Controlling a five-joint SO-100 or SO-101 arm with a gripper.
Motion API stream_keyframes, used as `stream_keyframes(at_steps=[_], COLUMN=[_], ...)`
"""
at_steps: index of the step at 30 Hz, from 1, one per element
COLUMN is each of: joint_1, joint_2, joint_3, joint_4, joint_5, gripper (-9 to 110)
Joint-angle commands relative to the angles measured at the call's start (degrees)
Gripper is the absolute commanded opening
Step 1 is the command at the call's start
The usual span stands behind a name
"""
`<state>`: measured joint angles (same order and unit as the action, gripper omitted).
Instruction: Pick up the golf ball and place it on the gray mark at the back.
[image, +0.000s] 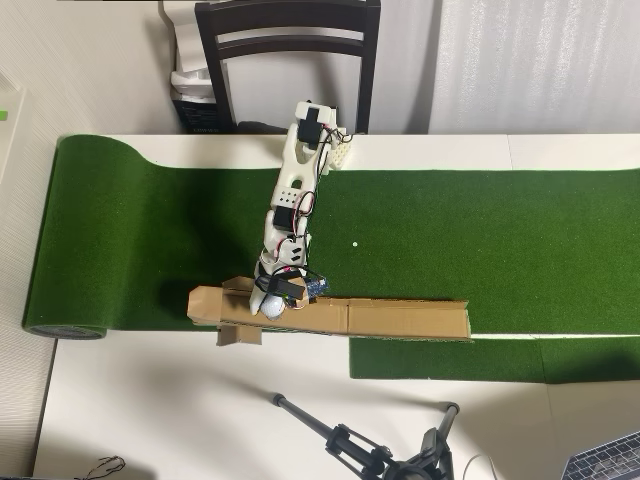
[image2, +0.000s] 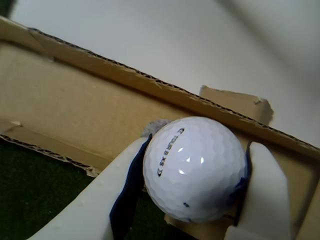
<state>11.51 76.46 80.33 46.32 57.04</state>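
A white golf ball (image2: 194, 167) sits between my two white fingers (image2: 120, 192) in the wrist view, and both blue pads press its sides. It hangs over the floor of a brown cardboard trough (image2: 75, 110). A small gray mark (image2: 156, 126) peeks out on the cardboard just behind the ball. In the overhead view my gripper (image: 273, 303) is over the left end of the cardboard trough (image: 400, 320), with the ball (image: 272, 305) showing white beneath it.
A green putting mat (image: 450, 240) covers the table, with a small white dot (image: 354, 243) on it. A dark chair (image: 290, 50) stands behind the arm's base. A black tripod (image: 380, 450) lies on the white table in front.
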Motion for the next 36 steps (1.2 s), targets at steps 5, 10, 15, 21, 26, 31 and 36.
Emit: stream_keyframes(at_steps=[5, 10, 15, 21, 26, 31, 36], joint_1=[0.09, 0.00, -0.18, -0.35, -0.35, -0.35, -0.35], joint_2=[2.64, 2.64, 2.81, 3.25, 3.25, 3.34, 3.43], joint_3=[-0.88, -0.88, -0.97, -0.88, -0.88, -0.88, -0.88], joint_4=[-1.93, -1.93, -1.93, -1.93, -1.93, -1.93, -1.93], joint_5=[0.53, 0.53, 0.53, 0.44, 0.44, 0.35, 0.35], gripper=[24, 24, 25, 33, 36, 36, 36])
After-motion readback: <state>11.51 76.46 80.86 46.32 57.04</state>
